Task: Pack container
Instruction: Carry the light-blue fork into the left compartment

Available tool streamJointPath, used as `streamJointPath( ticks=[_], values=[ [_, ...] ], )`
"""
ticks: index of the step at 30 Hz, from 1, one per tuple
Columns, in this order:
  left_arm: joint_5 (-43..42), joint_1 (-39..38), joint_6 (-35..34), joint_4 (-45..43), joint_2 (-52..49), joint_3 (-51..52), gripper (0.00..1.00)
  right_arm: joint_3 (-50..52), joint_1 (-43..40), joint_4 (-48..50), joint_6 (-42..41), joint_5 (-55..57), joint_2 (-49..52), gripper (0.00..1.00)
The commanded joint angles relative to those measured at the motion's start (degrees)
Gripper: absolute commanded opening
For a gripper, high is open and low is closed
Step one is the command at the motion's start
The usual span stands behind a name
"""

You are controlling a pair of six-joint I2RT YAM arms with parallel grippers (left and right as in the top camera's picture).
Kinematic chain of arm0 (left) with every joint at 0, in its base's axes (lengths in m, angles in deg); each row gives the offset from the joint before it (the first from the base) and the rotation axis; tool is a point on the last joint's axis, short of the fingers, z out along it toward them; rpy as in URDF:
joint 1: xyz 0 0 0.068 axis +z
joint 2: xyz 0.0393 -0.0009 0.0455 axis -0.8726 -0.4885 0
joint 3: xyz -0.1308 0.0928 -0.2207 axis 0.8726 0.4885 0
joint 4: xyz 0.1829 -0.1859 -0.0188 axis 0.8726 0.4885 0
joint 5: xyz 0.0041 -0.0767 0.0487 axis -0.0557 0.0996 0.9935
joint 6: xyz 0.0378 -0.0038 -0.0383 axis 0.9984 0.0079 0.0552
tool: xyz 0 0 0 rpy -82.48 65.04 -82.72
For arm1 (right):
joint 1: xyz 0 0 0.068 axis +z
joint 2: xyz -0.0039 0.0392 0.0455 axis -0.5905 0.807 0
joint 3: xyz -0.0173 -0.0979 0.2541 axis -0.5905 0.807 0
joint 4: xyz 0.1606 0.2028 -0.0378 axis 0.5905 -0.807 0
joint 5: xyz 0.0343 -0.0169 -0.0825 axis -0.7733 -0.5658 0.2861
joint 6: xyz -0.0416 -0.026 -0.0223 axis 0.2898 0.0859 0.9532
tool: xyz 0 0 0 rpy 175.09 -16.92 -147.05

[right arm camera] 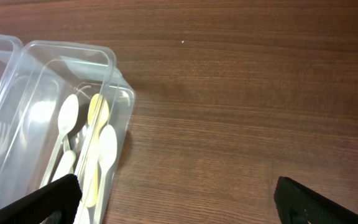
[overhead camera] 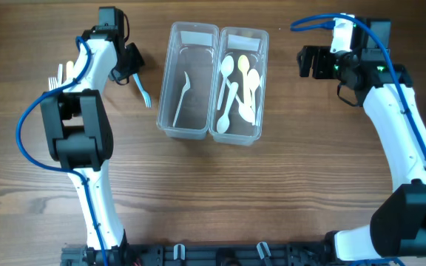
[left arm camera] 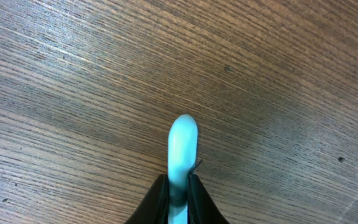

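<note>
We take the fork container point(overhead camera: 165, 89) as our landmark, one of two clear tubs standing side by side in the middle of the table point(overhead camera: 220, 192). A single white fork point(overhead camera: 181, 100) lies along its floor. Touching its far side from the left arm is the spoon container point(overhead camera: 262, 96) point(right arm camera: 67, 53), with several white and pale yellow spoons point(overhead camera: 228, 70) point(right arm camera: 67, 115) heaped inside.

Just beside the fork container, on the left arm's side, we see the left hand point(overhead camera: 132, 63) point(left arm camera: 178, 186) clamped on a blue utensil point(overhead camera: 143, 92) point(left arm camera: 182, 143). In the left wrist view both fingers press against its stem and the rounded end sticks out past them, above bare wood. From overhead the utensil slants out of the hand toward the container's near corner, outside the tub. We cannot tell whether it touches the table.

Farther from the fork container on that same side, a few white forks point(overhead camera: 56, 74) show partly behind the left arm.

Beyond the spoon container, well apart from our landmark, the right hand point(overhead camera: 313, 63) point(right arm camera: 178, 186) has its fingers point(right arm camera: 48, 199) spread wide with nothing between them.
</note>
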Motion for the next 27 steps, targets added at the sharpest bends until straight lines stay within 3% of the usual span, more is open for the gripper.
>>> streamJointPath(
  ticks=[1,27],
  values=[
    [1.2,0.1,2.9,2.5,-1.6,0.8,0.08,-0.1,0.0,0.2,0.7,0.5,-0.7,1.00],
    [2.2,-1.6,4.3,4.1,13.9,-0.2,0.04,-0.1,0.0,0.2,0.6,0.5,-0.7,1.00]
  ],
)
